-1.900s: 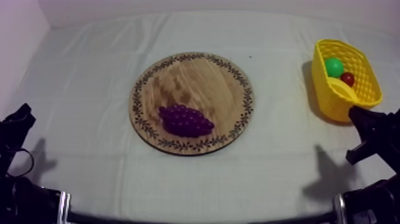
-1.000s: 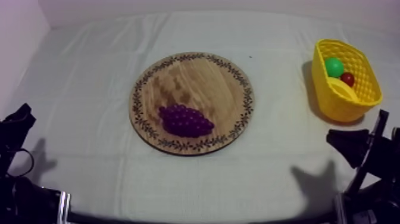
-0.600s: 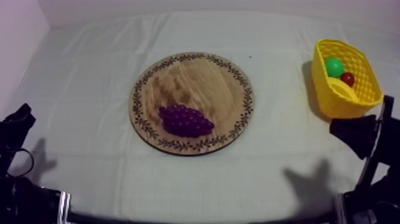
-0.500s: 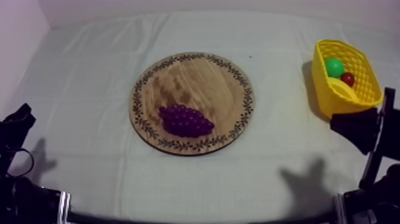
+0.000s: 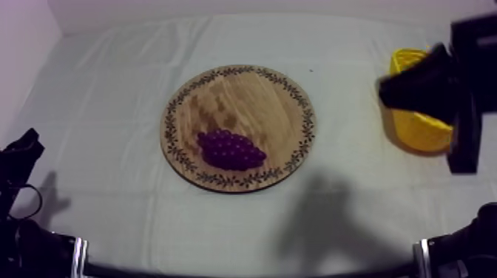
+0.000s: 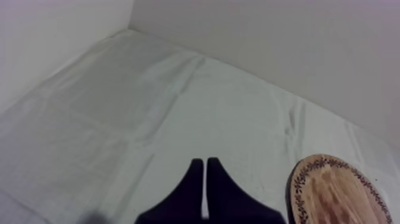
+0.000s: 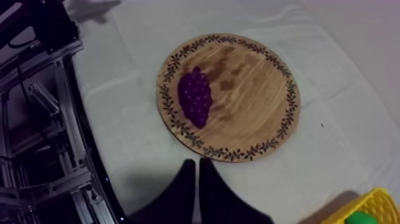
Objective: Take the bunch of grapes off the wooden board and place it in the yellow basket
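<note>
Bunch of grapes (image 5: 231, 150) not yet picked: it lies untouched on the round wooden board (image 5: 244, 96), toward its near rim. Desk (image 5: 111, 89) also carries the yellow basket (image 5: 416, 134) at the right, partly behind the right arm (image 5: 436, 74). Right end effector (image 7: 197, 162) hangs near the basket, well apart from the board, fingers pressed together, empty. Left end effector (image 6: 205, 162) is likewise narrow and empty. Grasp, lift, transfer and release are all left to do.
</note>
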Tool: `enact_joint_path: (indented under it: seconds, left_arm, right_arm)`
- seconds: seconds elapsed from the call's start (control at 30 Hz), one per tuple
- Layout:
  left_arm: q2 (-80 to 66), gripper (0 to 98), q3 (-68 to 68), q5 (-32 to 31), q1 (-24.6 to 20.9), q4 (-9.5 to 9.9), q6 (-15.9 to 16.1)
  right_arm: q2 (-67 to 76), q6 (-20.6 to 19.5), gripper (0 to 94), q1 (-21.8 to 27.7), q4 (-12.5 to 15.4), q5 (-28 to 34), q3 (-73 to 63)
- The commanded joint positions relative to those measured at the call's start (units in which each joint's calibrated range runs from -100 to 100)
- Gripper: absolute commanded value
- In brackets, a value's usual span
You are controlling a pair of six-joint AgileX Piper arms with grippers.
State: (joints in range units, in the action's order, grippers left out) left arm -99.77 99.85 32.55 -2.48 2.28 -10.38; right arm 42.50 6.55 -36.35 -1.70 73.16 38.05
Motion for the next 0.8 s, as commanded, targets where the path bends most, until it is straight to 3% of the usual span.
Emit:
enact_joint_path:
  seconds: [0.0, 0.47, 0.77]
  left_arm:
    - [0.0, 0.0, 0.0, 0.0, 0.0, -0.01, 0.0]
    - [0.0, 0.0, 0.0, 0.0, 0.0, -0.01, 0.0]
    - [0.0, 0.0, 0.0, 0.0, 0.0, -0.01, 0.0]
  right_arm:
    - [-11.3, 1.2, 0.7, -0.2, 0.2, 3.3, -13.8]
    - [-42.3, 7.7, 0.7, 1.2, 0.7, 11.7, -39.0]
    - [-50.7, 19.6, 0.6, 0.4, 2.9, 18.1, -44.0]
